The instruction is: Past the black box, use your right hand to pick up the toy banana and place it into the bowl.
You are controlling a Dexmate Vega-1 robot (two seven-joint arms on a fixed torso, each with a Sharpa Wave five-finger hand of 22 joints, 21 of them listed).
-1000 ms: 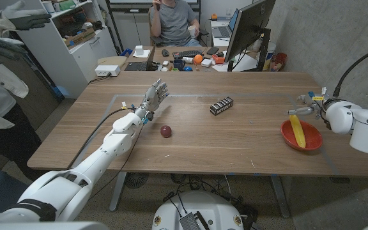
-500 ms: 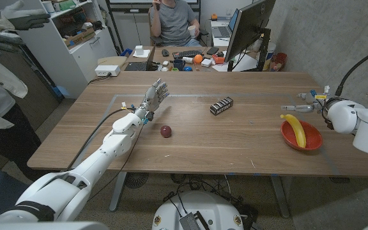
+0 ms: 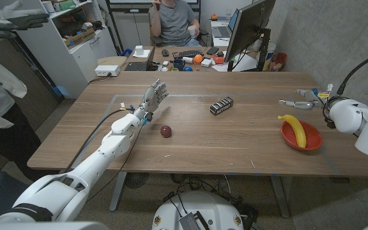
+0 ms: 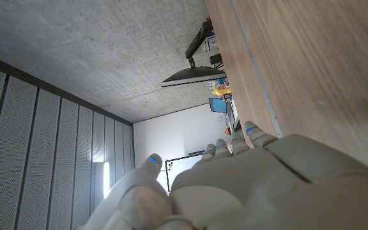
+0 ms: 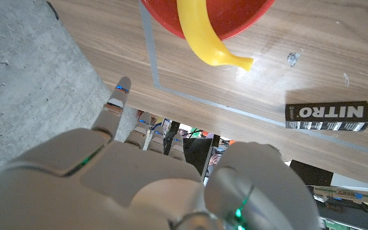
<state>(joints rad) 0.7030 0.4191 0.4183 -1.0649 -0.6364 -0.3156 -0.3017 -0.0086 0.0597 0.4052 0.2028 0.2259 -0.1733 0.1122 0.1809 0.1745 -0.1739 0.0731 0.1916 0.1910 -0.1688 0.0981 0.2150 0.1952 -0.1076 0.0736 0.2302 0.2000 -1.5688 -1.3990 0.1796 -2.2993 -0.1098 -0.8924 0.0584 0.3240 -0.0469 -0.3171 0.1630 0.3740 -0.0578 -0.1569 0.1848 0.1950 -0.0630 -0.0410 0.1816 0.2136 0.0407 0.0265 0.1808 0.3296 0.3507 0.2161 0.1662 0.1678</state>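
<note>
Yellow toy banana (image 3: 294,128) is sitting in the red bowl (image 3: 312,144) over at the right end of the wooden table (image 3: 235,144). It's a smooth, curved plastic thing, and one tip pokes out over the bowl's rim toward the black box (image 3: 222,105). In the right wrist view you can see that tip (image 5: 213,48) hanging past the red edge (image 5: 248,19), with the box (image 5: 328,117) lying further along, white lettering on its side. The right hand (image 3: 302,102) is just beyond the bowl, off the banana, fingers stretched out and holding nothing. The left hand (image 3: 155,96) is well away on the other side of the box, fingers apart, also empty. A small dark red ball (image 3: 165,131) lies near it.
</note>
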